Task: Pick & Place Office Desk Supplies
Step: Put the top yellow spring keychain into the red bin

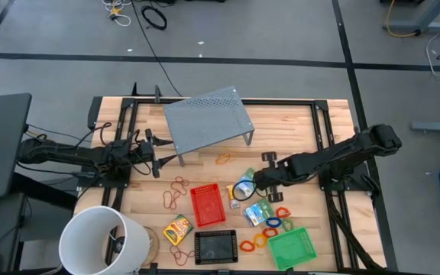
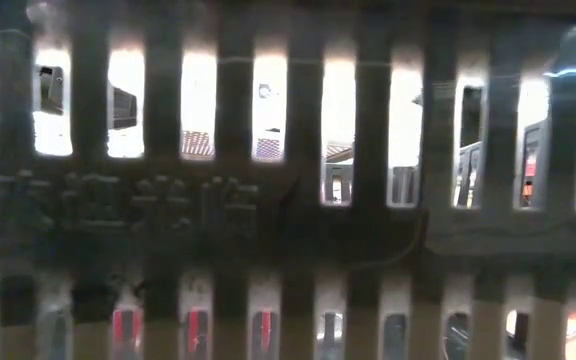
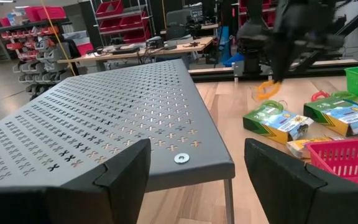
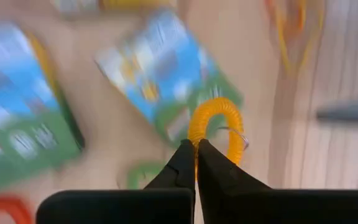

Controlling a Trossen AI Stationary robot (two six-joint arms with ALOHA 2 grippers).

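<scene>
**Right gripper pinched on an orange coil ring, right half of the table**

**High view.** You see the right gripper point(image 1: 269, 177) reaching in from the table's right edge, just past the middle, among the teal packets point(image 1: 257, 212) and coloured rings point(image 1: 273, 223). The red tray point(image 1: 208, 205), black tray point(image 1: 216, 246) and green tray point(image 1: 291, 248) lie toward the near edge, the green one closest to the near right corner. The crayon box point(image 1: 178, 228) sits left of the black tray, with rubber bands point(image 1: 176, 191) beyond it. The left gripper point(image 1: 157, 156) waits near the left edge, beside the grey riser point(image 1: 208, 118). A white bucket point(image 1: 104, 241) stands at the near left corner.

**Low view.** Only blurred dark bars fill this view; you cannot place any supply from it.

**Left wrist view.** The left fingers point(image 3: 126, 168) stand wide apart and hold nothing, facing the riser's edge. Across the table, the right arm hangs over an orange ring point(image 3: 267, 90).

**Right wrist view.** The right fingertips point(image 4: 194, 155) are closed together on the near arc of the orange ring point(image 4: 215, 121), a small spiral coil with a thin metal loop on one side. A packet point(image 4: 166, 74) lies under it.

**Handling.** Judge the ring as very light and springy: the coil likely stretches and can squirm out of a narrow pinch. You hold it by one strand only, so move smoothly. The packets look flat, slick and light; take those across a short edge. The mesh trays appear stiff; grip a wall.
</scene>
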